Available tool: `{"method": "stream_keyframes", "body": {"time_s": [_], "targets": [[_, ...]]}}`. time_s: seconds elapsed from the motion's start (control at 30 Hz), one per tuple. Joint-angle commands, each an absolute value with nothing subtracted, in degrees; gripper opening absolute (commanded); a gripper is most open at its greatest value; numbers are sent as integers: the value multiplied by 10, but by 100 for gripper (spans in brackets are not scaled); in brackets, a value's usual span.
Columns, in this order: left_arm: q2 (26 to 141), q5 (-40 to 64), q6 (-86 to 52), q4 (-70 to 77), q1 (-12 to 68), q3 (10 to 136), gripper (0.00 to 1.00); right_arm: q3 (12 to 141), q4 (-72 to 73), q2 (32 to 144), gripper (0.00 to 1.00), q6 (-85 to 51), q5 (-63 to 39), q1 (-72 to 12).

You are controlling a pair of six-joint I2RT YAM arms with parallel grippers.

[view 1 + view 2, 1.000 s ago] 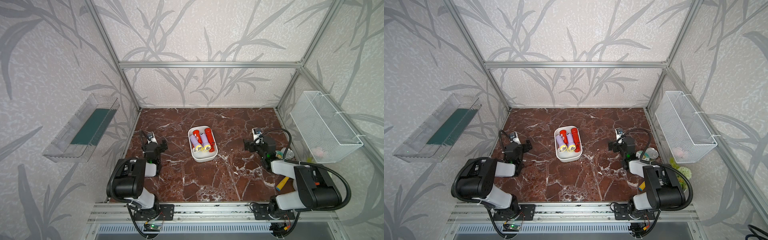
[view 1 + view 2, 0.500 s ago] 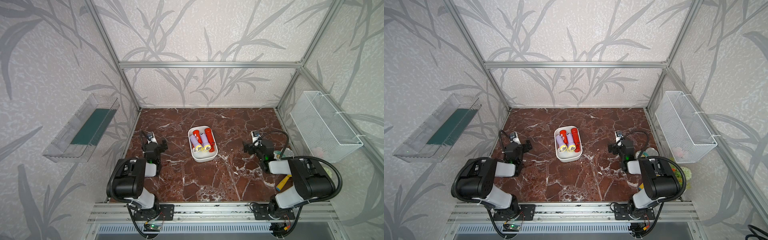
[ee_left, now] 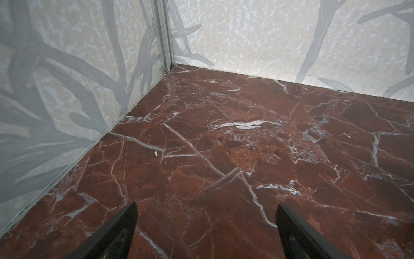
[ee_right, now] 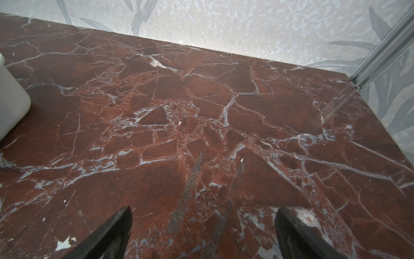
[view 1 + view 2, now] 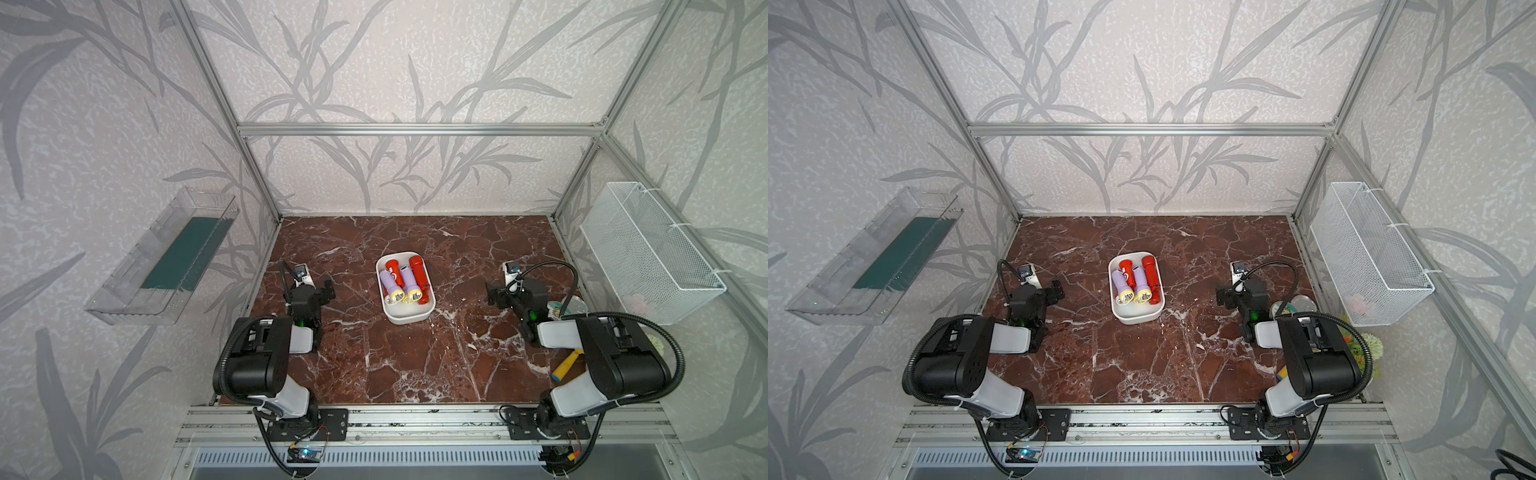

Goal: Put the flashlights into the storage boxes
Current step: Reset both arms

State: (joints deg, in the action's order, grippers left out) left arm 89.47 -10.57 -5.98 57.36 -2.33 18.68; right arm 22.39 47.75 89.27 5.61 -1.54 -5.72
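While four flashlights point(image 5: 405, 280) fill the tray point(image 5: 409, 316), my left claw point(image 3: 206, 224) and right claw point(image 4: 203, 224) hang spread, empty; nothing seems left to fetch.

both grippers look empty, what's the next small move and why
Probably park both arms: four red and lavender plastic flashlights lie inside the shallow white plastic tray, no other flashlight shows on the red marble tabletop, and the left gripper and right gripper are open and empty.

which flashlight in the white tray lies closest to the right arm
The fully visible red flashlight, along the tray wall on the right arm's side. The other red one and both lavender ones lie beyond it, toward the left arm.
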Motion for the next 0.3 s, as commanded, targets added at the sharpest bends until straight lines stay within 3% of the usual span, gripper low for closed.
{"method": "stream_keyframes", "body": {"time_s": [0.0, 0.27], "targets": [[896, -106, -54, 577, -25, 196, 98, 235, 482, 885, 99, 50, -14, -55], [896, -107, -53, 577, -24, 196, 99, 235, 477, 882, 99, 54, -17, -55]]}}
